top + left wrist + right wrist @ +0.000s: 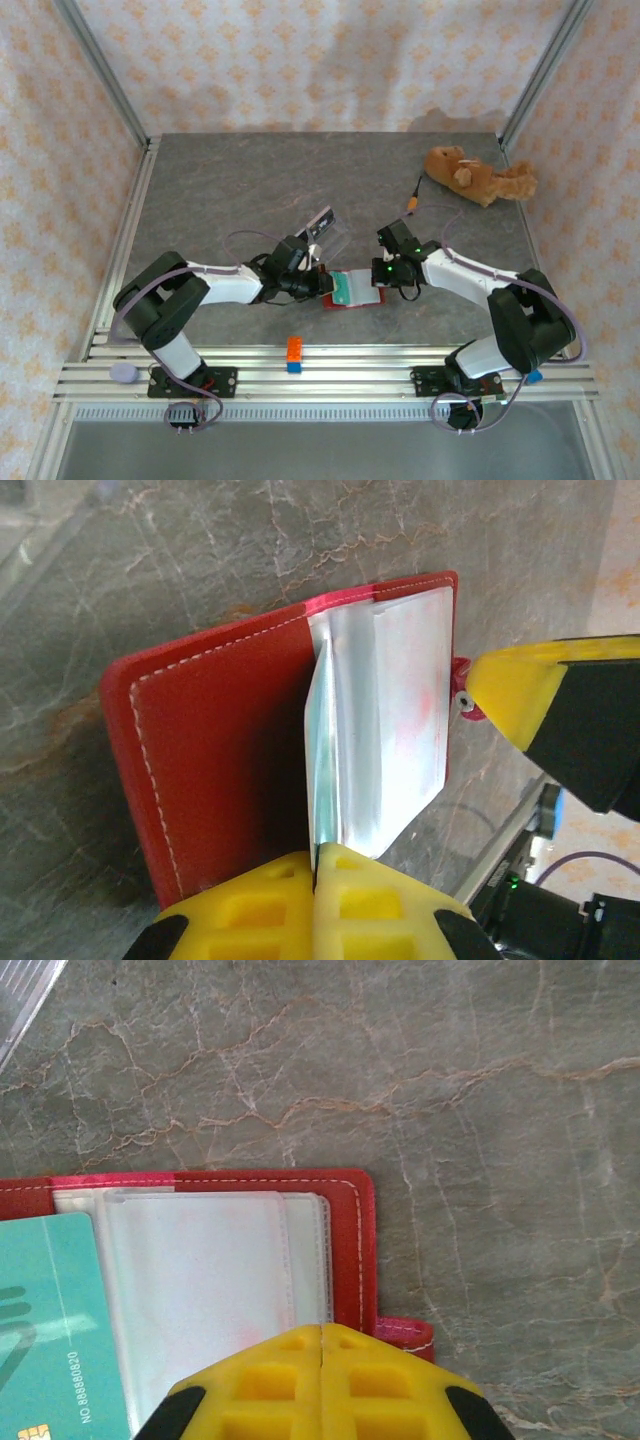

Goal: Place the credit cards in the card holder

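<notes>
Card holder [220, 770] sleeve [318, 740] edge-on, pinched in left tool [316, 862] — right tool [322, 1342] pressed together.

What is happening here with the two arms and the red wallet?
Both arms are working on the open red card holder lying on the grey table. The left end effector is shut and seems to pinch the teal credit card beside the clear sleeves. The right end effector, also shut, sits at the holder's edge over those sleeves.
</notes>
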Action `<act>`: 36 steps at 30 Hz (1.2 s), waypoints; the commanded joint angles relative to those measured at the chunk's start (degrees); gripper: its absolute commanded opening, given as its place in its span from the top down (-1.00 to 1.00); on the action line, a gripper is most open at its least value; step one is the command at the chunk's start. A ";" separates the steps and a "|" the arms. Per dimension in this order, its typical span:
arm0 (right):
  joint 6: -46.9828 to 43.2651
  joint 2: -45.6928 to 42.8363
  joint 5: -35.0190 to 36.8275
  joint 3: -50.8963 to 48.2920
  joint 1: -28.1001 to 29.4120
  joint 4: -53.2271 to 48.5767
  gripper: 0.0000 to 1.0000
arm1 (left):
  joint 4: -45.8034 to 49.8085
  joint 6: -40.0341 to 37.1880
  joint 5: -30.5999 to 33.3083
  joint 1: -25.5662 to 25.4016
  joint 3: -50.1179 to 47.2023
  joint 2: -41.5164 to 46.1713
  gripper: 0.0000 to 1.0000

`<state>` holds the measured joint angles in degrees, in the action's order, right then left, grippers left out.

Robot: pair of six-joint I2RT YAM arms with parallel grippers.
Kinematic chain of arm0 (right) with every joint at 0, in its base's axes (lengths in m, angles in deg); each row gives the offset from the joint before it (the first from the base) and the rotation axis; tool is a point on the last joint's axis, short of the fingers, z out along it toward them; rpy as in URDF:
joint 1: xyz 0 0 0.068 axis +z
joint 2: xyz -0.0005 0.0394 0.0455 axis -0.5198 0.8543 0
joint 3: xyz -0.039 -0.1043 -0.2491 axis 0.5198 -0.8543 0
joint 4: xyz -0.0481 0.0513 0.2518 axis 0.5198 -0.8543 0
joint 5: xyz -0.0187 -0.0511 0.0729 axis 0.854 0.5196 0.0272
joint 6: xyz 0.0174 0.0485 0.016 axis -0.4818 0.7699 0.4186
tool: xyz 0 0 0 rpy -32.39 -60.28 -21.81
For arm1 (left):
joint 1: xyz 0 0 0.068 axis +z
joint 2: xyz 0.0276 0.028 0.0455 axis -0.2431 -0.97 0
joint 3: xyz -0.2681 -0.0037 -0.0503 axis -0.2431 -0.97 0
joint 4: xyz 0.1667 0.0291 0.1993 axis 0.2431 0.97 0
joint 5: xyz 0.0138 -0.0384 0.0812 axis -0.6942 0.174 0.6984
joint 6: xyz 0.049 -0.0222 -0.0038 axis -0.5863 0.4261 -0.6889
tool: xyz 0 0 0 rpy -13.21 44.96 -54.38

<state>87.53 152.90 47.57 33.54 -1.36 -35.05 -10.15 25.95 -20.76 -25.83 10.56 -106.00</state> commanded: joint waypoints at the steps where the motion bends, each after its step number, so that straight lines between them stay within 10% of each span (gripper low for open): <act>1: -0.34 0.36 -0.49 -0.83 0.10 0.94 1.00 | -5.54 1.95 -2.20 0.66 -1.09 -0.47 1.00; 36: -1.46 1.59 -2.19 -1.02 0.10 1.56 1.00 | -8.87 3.83 -4.22 1.14 -2.43 -1.38 1.00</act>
<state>87.05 153.84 45.65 33.43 -1.36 -33.63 -19.66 30.04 -25.41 -25.15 8.35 -106.77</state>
